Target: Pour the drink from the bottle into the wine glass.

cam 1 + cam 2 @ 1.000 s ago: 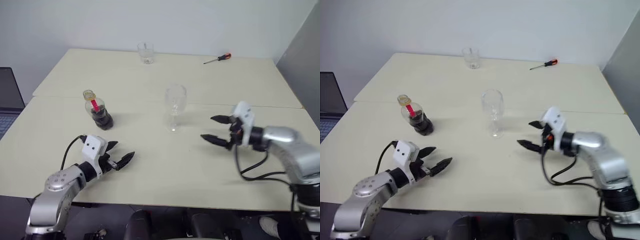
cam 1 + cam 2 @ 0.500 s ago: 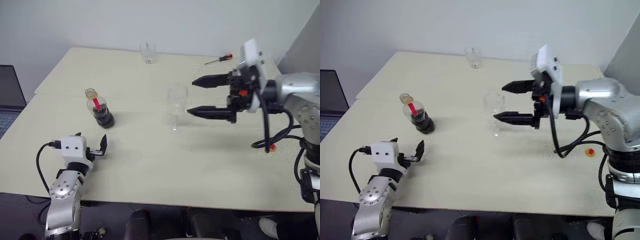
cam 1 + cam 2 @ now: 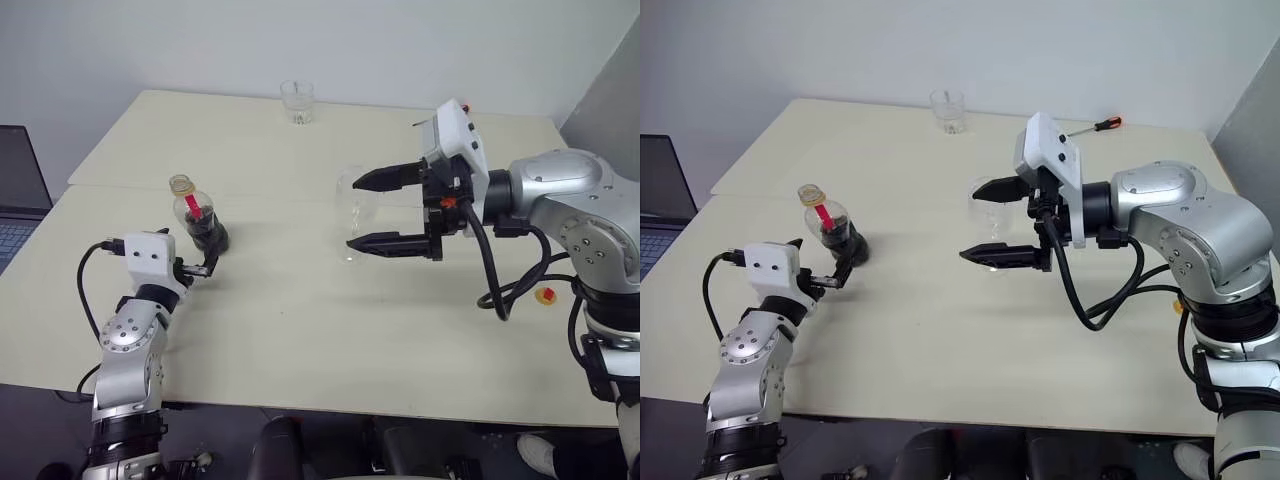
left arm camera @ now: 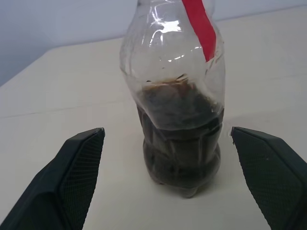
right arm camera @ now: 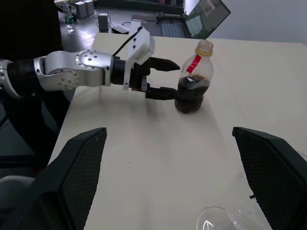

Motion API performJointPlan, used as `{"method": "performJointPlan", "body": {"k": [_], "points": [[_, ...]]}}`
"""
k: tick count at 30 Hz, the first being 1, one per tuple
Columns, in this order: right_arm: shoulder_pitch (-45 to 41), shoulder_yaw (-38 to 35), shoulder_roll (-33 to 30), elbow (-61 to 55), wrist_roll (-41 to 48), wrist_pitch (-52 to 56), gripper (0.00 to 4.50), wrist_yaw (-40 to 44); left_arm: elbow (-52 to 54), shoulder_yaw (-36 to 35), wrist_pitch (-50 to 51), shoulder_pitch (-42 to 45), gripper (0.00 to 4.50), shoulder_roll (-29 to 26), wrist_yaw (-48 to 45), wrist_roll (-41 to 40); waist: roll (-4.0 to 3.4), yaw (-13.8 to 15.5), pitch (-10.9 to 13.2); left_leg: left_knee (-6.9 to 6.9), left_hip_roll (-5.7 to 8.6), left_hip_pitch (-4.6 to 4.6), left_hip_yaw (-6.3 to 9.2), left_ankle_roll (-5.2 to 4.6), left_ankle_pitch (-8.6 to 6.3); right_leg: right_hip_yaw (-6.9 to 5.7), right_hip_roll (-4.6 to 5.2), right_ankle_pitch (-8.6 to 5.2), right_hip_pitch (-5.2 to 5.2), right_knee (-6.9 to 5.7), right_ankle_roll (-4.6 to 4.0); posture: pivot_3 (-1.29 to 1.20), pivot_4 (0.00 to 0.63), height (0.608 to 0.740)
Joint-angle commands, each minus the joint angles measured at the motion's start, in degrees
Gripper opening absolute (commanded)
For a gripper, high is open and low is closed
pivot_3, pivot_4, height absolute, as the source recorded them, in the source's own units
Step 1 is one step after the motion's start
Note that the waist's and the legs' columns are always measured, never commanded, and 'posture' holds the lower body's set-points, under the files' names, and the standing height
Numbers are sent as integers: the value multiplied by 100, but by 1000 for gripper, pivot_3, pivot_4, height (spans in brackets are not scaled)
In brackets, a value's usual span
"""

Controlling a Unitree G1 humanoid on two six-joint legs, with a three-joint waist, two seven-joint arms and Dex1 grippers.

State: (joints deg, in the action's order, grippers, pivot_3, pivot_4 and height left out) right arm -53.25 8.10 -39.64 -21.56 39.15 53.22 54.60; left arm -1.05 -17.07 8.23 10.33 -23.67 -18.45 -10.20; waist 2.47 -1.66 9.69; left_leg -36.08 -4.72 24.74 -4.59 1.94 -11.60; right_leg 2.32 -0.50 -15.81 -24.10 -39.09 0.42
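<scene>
The bottle (image 3: 201, 222) stands on the cream table (image 3: 300, 330) at the left, small and clear, with a red strip, a yellow top and the dark drink (image 4: 180, 143) filling its lower half. My left gripper (image 3: 820, 256) is open and level, with the bottle still just ahead of its fingertips. The wine glass (image 3: 990, 215) stands upright at the table's middle. My right gripper (image 3: 353, 213) is open and points left, its fingertips one above the other at the glass's bowl; I cannot tell if they touch it.
A short clear tumbler (image 3: 297, 100) stands at the table's far edge, and a red-handled screwdriver (image 3: 1095, 126) lies to its right. A small yellow-and-red object (image 3: 545, 295) lies near the right arm. A laptop (image 3: 15, 200) sits off the left edge. A grey panel rises at the right.
My left gripper has gone forward and to the left until its fingertips are just short of the bottle. My right gripper has risen and swung left, from low on the table to the wine glass's bowl.
</scene>
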Motion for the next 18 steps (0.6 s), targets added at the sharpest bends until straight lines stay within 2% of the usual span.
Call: {"method": "performJointPlan", "body": {"k": [1,15,18], "points": [[-142,-102,41,-148,42,25,4478,-71,-481,65,-249,358,4500,-128,-160,6,0,0,0,-1,0,-1,-1,-1,1,-1,-2,0,0,-1,0,0,150,740],[-158,-235,-46,-353,64,291,4478,-370,-2428,465,-1169,1746,4500,-269,-513,269,0,5,0,-5,1,2,-7,-1,1,-1,-17,3,-1,-1,4,0,150,740],[-95,-340,-92,-407,91,361,4500,-508,-2627,550,-1298,1923,3558,-268,-614,318,0,6,0,-5,2,3,-7,-1,1,-2,-16,3,-1,-1,4,0,150,740]]}}
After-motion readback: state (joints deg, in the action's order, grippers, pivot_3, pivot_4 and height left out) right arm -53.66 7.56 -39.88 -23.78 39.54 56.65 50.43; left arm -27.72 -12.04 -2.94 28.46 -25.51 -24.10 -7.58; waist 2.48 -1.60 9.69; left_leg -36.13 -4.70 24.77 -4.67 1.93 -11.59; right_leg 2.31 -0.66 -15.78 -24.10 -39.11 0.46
